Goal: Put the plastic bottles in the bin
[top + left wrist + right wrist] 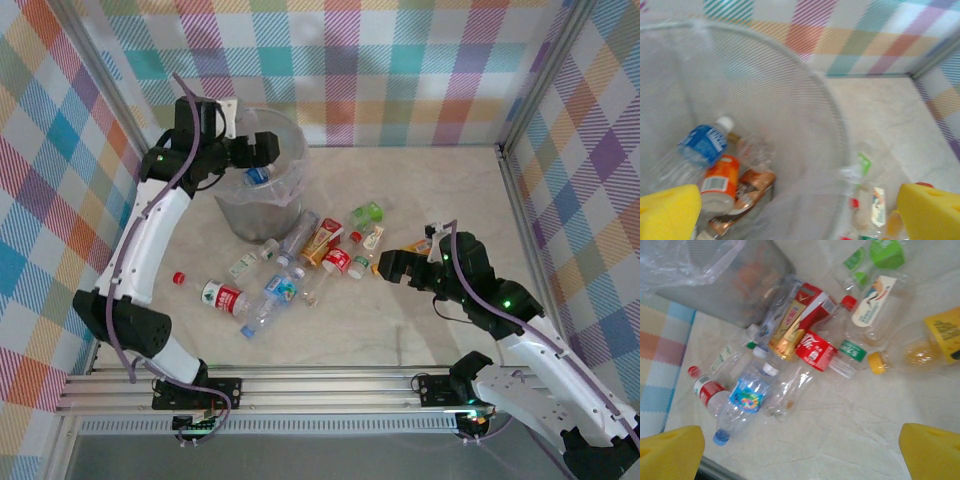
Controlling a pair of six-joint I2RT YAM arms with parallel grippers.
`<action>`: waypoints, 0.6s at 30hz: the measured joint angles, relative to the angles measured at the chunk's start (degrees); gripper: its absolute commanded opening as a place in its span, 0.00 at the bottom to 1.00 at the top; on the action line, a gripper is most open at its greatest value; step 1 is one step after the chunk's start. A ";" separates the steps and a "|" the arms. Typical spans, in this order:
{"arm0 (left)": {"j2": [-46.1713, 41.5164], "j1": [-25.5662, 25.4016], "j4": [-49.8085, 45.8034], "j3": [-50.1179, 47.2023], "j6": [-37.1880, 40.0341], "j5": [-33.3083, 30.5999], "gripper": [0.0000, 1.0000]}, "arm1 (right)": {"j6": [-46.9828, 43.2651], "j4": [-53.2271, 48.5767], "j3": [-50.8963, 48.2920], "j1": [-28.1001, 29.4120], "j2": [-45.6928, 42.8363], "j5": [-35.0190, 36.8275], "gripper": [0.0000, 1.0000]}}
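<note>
The left gripper (262,150) is held over the bin (255,215), its pads (670,210) spread wide with nothing between them. In the bin, a blue-labelled bottle (702,145), an orange-labelled one (720,182) and a brownish one (747,192) are heaped together. The other bottles (300,265) are scattered flat on the table (440,190), in front of the bin and to its front right. The right gripper (392,264), likewise spread and empty, is judged nearer them. A yellow bottle (935,337) lies just ahead to its right, long axis roughly in line with the pads, so a wrist turn is probably needed.
</note>
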 measured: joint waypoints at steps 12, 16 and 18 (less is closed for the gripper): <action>-7.93 -13.68 6.64 -10.80 4.76 16.04 1.00 | 10.60 -9.92 1.11 -0.04 0.00 15.19 1.00; -8.28 -19.08 9.09 -15.56 4.81 17.90 1.00 | 13.88 -11.96 1.11 -0.66 0.02 18.60 1.00; -8.46 -21.68 9.99 -17.75 4.81 17.94 1.00 | 14.78 -12.26 1.16 -1.31 0.17 19.43 1.00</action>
